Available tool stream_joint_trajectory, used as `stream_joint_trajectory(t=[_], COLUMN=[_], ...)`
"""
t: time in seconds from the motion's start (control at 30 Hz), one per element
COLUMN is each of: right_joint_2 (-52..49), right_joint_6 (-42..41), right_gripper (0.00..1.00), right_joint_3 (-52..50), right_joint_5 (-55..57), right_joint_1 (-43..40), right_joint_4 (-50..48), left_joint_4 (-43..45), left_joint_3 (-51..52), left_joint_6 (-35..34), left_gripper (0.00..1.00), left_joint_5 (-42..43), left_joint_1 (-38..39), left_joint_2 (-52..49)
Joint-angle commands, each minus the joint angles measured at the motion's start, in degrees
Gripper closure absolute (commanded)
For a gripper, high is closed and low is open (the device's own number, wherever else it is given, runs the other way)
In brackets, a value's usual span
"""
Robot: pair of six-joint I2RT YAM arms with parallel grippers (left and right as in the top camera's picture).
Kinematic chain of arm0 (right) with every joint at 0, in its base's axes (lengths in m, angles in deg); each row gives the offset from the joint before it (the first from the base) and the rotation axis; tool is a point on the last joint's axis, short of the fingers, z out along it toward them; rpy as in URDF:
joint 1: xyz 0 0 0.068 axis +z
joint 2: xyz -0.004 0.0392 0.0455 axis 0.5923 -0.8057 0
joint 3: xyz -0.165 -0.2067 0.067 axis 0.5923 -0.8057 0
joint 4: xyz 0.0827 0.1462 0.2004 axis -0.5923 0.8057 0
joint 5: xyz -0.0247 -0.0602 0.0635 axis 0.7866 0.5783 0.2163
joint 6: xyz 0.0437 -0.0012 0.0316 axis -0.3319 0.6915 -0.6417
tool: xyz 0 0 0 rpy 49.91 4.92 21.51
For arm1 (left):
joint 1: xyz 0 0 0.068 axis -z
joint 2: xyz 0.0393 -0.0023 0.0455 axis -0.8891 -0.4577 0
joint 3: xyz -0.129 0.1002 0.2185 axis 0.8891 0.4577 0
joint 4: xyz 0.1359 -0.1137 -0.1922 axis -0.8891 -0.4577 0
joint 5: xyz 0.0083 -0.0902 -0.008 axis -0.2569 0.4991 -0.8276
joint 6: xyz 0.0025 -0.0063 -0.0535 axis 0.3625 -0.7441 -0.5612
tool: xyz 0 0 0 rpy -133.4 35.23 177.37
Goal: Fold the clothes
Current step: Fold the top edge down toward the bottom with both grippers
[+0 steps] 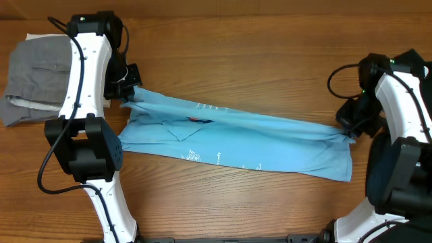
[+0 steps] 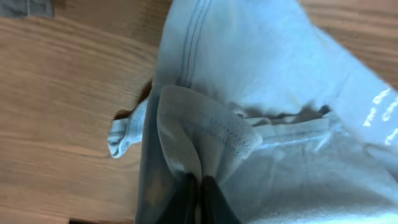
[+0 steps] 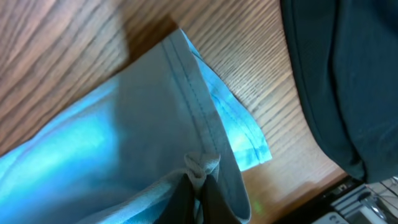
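The light blue short-sleeved cotton T-shirt (image 1: 236, 138) lies stretched in a long band on the brown wooden table (image 1: 256, 54), its long axis running side to side between the 2 arms. Both pincers are clenched on a raised upper layer, the left gripper (image 1: 129, 94) on a bunched fold at 1 end and the right gripper (image 1: 351, 132) on a hem at the other. Part of the cloth lies beyond the grippers, so I'd judge both arms equally placed to carry that layer over.
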Motion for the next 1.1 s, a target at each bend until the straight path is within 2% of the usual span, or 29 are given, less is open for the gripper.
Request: stream_joint_trajectory(t=[0.0,0.27,0.47,0.5,0.57,0.63,0.77,0.87,0.93,0.97,1.0,1.03,1.07], right_joint_2=[1.4,1.4,1.4,1.4,1.4,1.4,1.4,1.4,1.4,1.4,1.4,1.4,1.4], right_joint_6=[-2.0,-4.2,-5.3,-5.2,-4.7,-4.7,1.0,14.2,16.2,16.2,16.2,16.0,15.9], right_gripper=[0.96,0.96,0.96,0.95,0.8,0.46,0.42,0.43,0.49,0.71,0.87,0.96,0.96], right_joint_3=[-5.5,-11.5,-15.5,-15.3,-14.4,-11.0,-2.2,4.9,5.0,4.2,3.5,2.0,1.3], right_joint_5=[1.4,4.2,4.9,4.9,4.8,4.6,0.0,-16.1,-18.1,-18.1,-18.1,-18.1,-17.9], right_joint_1=[-0.3,-0.4,-0.6,-0.6,-0.7,-0.7,-0.7,1.0,2.7,4.1,5.1,6.6,7.2], right_joint_4=[-3.5,-5.5,-9.7,-9.2,-7.5,-3.8,2.5,7.2,7.8,7.4,7.0,5.6,4.9], left_joint_4=[-1.0,3.5,8.3,8.3,7.5,4.9,-0.8,-2.2,-0.9,-0.3,0.3,1.7,2.8], left_joint_3=[3.9,20.7,26.8,26.6,25.4,21.4,10.0,0.0,-0.9,-0.7,0.0,1.6,2.7], left_joint_6=[-1.4,-1.4,-0.4,0.1,0.6,1.0,1.0,1.9,2.8,4.0,4.5,5.0,5.1], left_gripper=[0.96,0.96,0.96,0.87,0.71,0.6,0.56,0.56,0.58,0.67,0.77,0.91,0.96], left_joint_5=[-1.5,-4.1,-4.2,-4.2,-4.2,-3.7,-1.7,4.1,6.9,7.7,7.6,7.6,7.6], left_joint_1=[0.1,0.5,0.5,0.5,0.4,0.0,-0.6,0.3,1.7,3.0,4.0,5.3,5.9], left_joint_2=[2.1,2.1,2.1,2.1,2.1,2.1,2.4,4.2,5.0,5.0,4.9,4.9,4.9])
